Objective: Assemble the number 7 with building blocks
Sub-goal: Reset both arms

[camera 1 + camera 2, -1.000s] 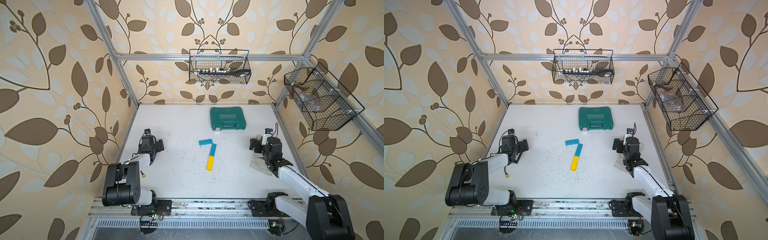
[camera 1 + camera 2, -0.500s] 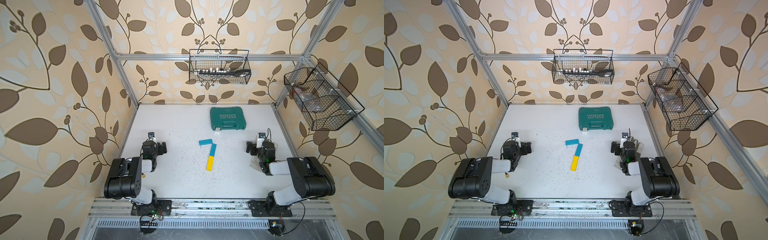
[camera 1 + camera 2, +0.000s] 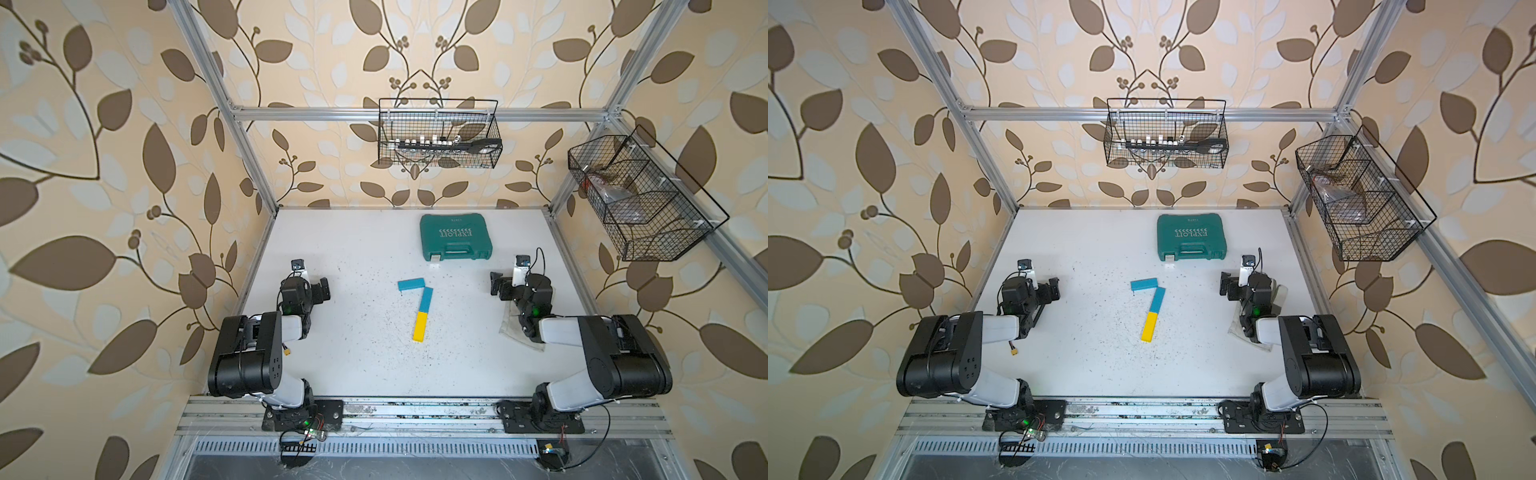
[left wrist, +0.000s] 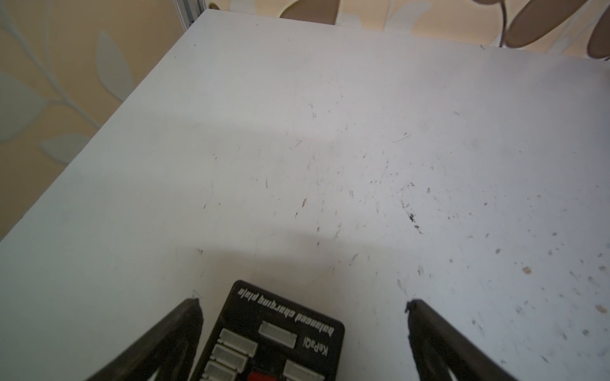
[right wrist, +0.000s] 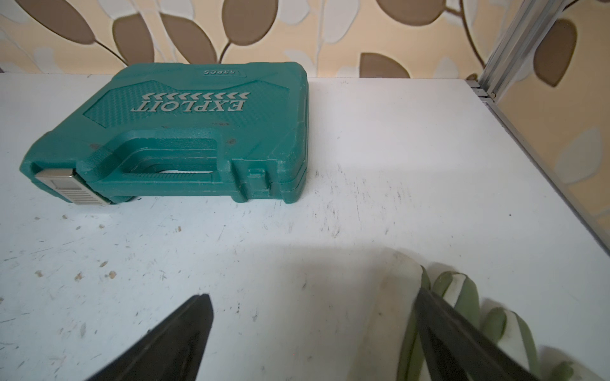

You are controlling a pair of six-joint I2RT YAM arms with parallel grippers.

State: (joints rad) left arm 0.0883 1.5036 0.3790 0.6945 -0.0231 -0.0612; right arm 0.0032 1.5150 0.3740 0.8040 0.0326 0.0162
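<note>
Left claw [image 4: 303, 302] and right claw [image 5: 313, 293] gape wide and empty, the block seven [image 3: 425, 299] lying between them, so any inward sweep could scatter it.

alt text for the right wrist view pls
A green tool case lies flat on a white scuffed table, handle toward the camera. Two black fingers stand wide apart in the foreground with nothing between them; a white-and-green cloth shows behind one.

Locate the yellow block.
In both top views the yellow block lies flat near the middle of the table, as the foot of the 7, end to end with the slanted teal block.
</note>
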